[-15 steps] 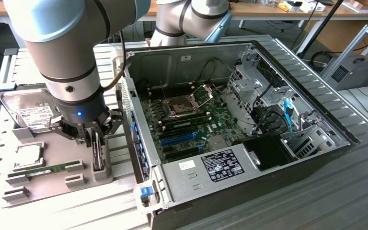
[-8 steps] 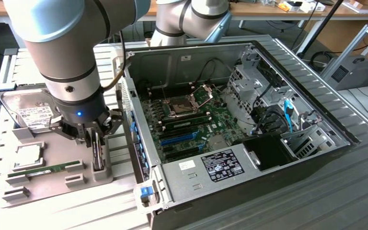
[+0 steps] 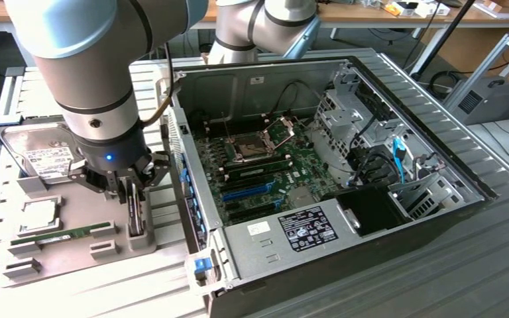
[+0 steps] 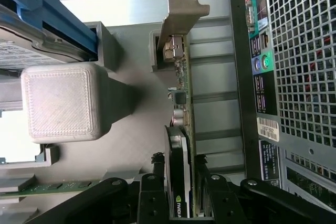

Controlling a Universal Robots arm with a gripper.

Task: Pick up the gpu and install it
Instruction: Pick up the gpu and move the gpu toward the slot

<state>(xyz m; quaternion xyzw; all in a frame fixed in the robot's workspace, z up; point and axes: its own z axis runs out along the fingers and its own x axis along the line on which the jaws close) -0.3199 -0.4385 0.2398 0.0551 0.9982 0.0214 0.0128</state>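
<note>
The gpu [image 3: 135,213] stands on edge in a slot of the grey fixture plate [image 3: 82,199], at the exterior view's left beside the open computer case [image 3: 431,132]. My gripper [image 3: 133,192] reaches straight down over it. In the wrist view the two black fingers [image 4: 153,187] press against both faces of the gpu [image 4: 184,103], shut on it, and my gripper [image 4: 181,184] straddles the end away from the silver bracket [image 4: 181,9]. The card still rests in its holder. Inside the case lies the green motherboard [image 3: 268,165] with blue expansion slots [image 3: 246,192].
On the fixture plate sit a hard drive in a blue frame [image 3: 38,156], a processor chip [image 3: 38,215] and a green memory stick [image 3: 64,235]. A grey block [image 4: 60,100] rises close to the card. The case's perforated rear wall [image 4: 304,77] stands just beside the gripper.
</note>
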